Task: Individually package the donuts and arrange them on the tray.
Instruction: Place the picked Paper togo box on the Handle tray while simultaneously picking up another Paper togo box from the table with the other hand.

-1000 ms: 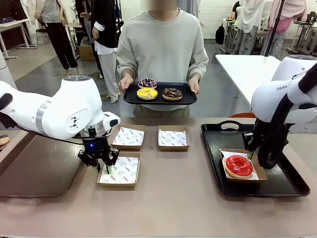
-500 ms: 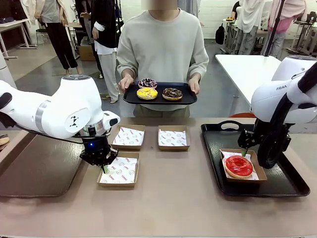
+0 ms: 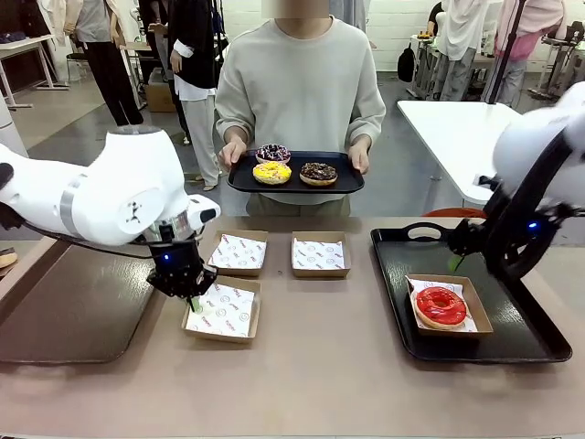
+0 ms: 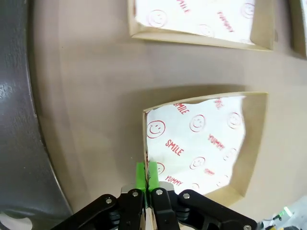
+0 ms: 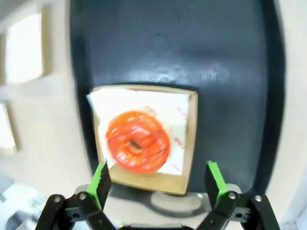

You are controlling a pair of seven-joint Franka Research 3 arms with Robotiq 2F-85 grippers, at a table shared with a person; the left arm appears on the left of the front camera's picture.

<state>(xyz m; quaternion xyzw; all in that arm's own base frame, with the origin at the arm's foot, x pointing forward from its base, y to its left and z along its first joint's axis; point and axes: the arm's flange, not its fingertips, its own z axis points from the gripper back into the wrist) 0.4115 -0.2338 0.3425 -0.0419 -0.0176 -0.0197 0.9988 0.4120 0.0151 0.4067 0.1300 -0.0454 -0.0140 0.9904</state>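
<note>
My left gripper (image 3: 189, 299) is shut on the left rim of the near paper-lined cardboard box (image 3: 227, 311). In the left wrist view the green pads (image 4: 140, 173) pinch that rim of the box (image 4: 201, 139), and a shadow lies under it. The red donut (image 3: 441, 305) lies in its own box on the black tray (image 3: 393, 293) at the right. My right gripper (image 3: 454, 262) hangs open above and behind it. In the right wrist view that gripper (image 5: 157, 179) is open over the red donut (image 5: 138, 141). The person holds another black tray (image 3: 347, 183) with the striped donut (image 3: 272, 153), yellow donut (image 3: 271, 172) and chocolate donut (image 3: 318, 172).
Two more lined boxes (image 3: 238, 251) (image 3: 320, 254) stand in a row behind the held one. A dark tray (image 3: 73, 311) covers the table's left end. A white table (image 3: 457, 128) stands behind at the right, and other people stand in the background.
My right arm has risen and drawn back from the red donut's box. My left gripper, still shut, has begun to lift the near box, which is now slightly tilted.
</note>
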